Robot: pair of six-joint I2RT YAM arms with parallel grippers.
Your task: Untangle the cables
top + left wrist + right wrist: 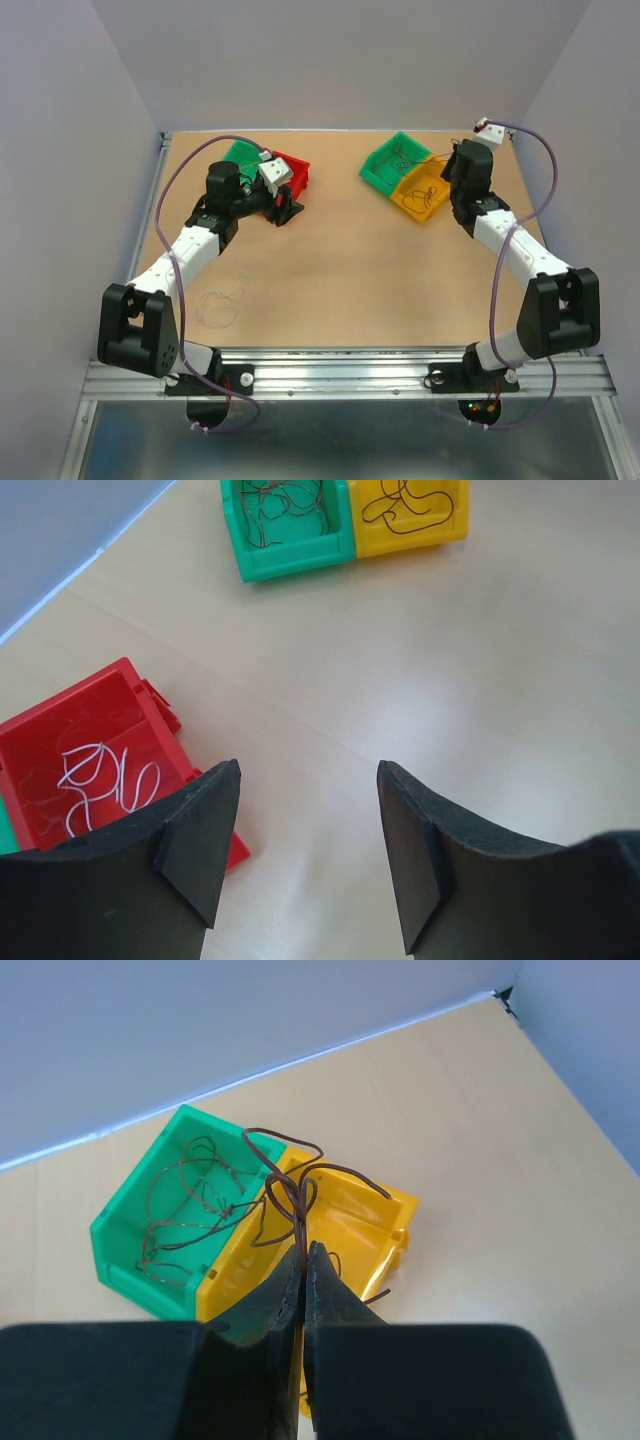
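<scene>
Starting nearest the arm bases, a faint loop of loose strands (218,305) lies on the bench (350,270). Further out, the left tool (310,770) stands wide apart and empty above bare bench, beside the red bin (50,735) holding white strands (100,775). The right tool (303,1255) is pinched fully closed on a brown strand (290,1185) held over the yellow bin (395,1225). Its loops appear to trail toward the clump (190,1210) in the green bin (120,1245) beyond. Assessment: the cables are featherweight, springy and snag-prone. Grip single strands at a free end, clear of knots, and draw gently.
</scene>
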